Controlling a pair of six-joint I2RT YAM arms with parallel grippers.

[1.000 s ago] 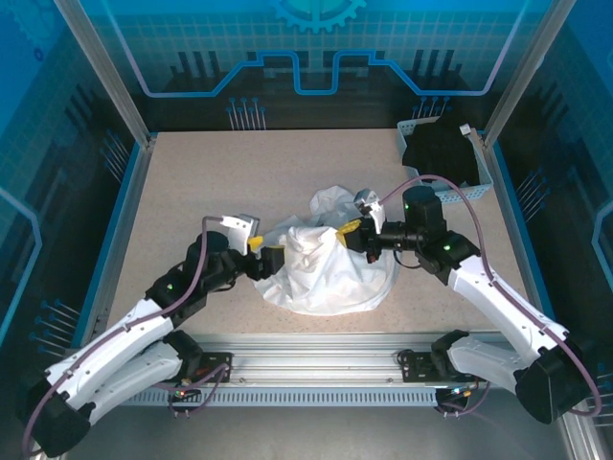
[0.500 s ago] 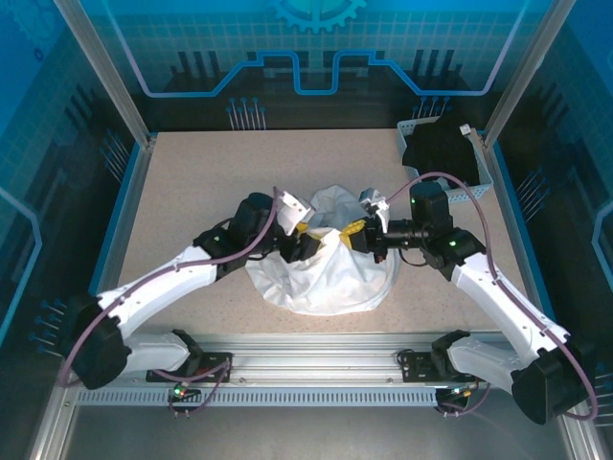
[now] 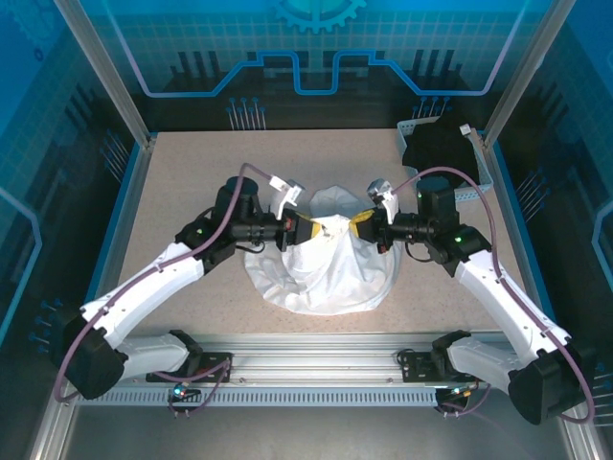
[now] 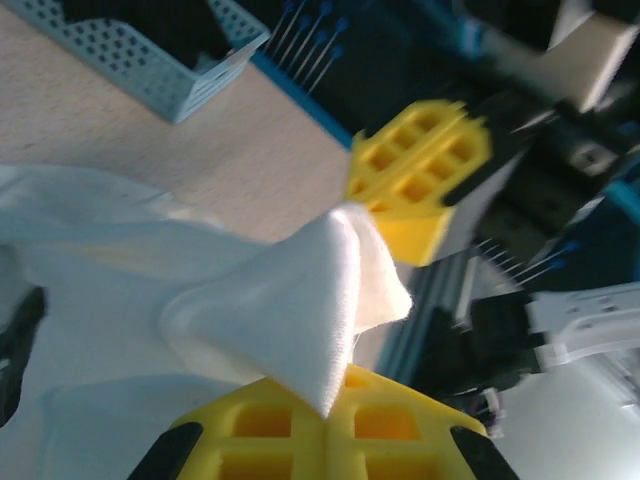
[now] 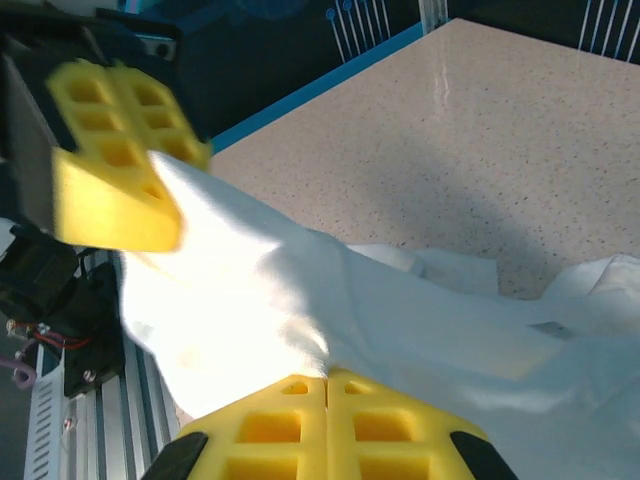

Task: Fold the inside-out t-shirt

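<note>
Moved since a second ago: the left arm has swung from the near-left flank of the heap up to its far-left top, and its jaws have gone from wide apart to closed. The right arm has drifted only slightly back.
Left gripper (image 3: 306, 230): clenched on a pinch of cloth. In the left wrist view a peak of white fabric rises out from between its yellow fingers (image 4: 262, 428).
Right gripper (image 3: 363, 224): clenched on cloth as well. In the right wrist view the fabric runs straight into its closed yellow fingers (image 5: 385, 430).
Task's thing: the plain white, thin cotton t-shirt (image 3: 326, 273) lies bunched in a rounded heap at the middle of the speckled beige table (image 3: 192, 172), its top edge lifted where the two grips meet it.
Deciding relation: the grippers face each other tip to tip, near one another, across the far top of the heap. The short span of cloth between them runs left to right, and the shirt's bulk lies on the near side of that line.
Nearer arm: neither, as each already holds its own end.
Likely call: the right gripper should let go and take hold again nearer on the shirt, while the left keeps its hold.
Bystander: the pale blue perforated plastic basket (image 3: 487, 177) with the black garment (image 3: 442, 151) sits well apart at the far right corner.
</note>
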